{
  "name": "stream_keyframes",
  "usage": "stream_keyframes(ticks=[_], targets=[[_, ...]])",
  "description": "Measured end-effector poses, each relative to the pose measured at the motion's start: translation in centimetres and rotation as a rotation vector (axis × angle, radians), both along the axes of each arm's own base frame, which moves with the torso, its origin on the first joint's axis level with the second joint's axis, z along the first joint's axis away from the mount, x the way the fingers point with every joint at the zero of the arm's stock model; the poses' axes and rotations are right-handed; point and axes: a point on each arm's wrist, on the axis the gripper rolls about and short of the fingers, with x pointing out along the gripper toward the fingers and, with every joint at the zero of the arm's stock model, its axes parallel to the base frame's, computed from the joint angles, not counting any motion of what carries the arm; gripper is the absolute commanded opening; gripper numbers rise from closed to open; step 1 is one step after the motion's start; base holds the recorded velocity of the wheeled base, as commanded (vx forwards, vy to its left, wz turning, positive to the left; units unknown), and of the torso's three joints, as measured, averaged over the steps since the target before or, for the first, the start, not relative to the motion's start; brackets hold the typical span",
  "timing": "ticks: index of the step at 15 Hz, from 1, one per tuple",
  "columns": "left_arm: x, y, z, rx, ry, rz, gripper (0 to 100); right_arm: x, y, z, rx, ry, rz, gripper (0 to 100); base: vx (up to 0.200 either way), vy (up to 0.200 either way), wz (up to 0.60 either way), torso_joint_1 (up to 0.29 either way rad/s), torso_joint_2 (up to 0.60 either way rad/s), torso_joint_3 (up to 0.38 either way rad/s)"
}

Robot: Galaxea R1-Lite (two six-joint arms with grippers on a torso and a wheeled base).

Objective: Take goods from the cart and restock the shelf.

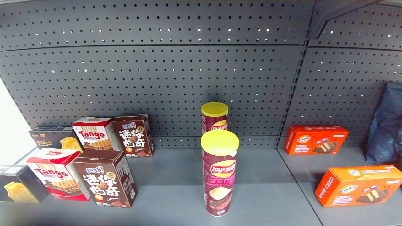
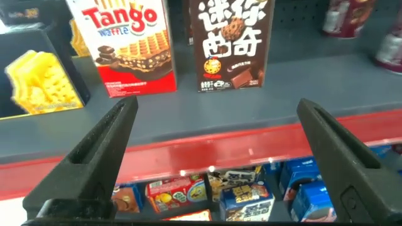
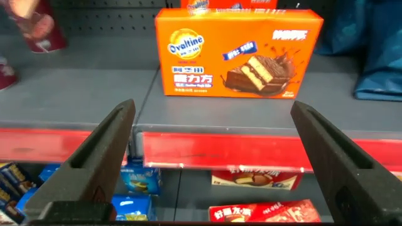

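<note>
Two maroon chip cans with yellow lids stand upright in the middle of the shelf [image 1: 176,175], the front can [image 1: 219,175] just ahead of the rear can [image 1: 214,121], each with a red-and-yellow logo. To the left, in two rows, sit black boxes [image 1: 19,188] picturing yellow wafers, red-and-white wafer boxes [image 1: 56,179] and brown cookie boxes [image 1: 106,179] with white characters. In the right bay lie two orange boxes [image 1: 358,185] picturing cake slices, with a dark blue bag [image 1: 384,125] at the far right. The left tool [image 2: 217,107] gapes wide and empty before the front wafer and cookie boxes. The right tool [image 3: 212,107], equally wide and empty, faces the front orange box. Under the shelf's red strip [image 2: 251,141], red and blue packs [image 2: 245,194] sit on a lower level.
</note>
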Motion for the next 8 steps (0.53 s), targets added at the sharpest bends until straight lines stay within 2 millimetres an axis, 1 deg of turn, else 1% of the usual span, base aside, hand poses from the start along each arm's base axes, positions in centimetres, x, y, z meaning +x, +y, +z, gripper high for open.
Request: stream_keyframes(ticks=[8], targets=[[-0.01,0.0,0.03,0.0,0.0,0.0,100,0.0,0.0,-0.02,0.0,0.002,0.0,100,0.0,0.0,0.0,0.0,0.0,0.0]])
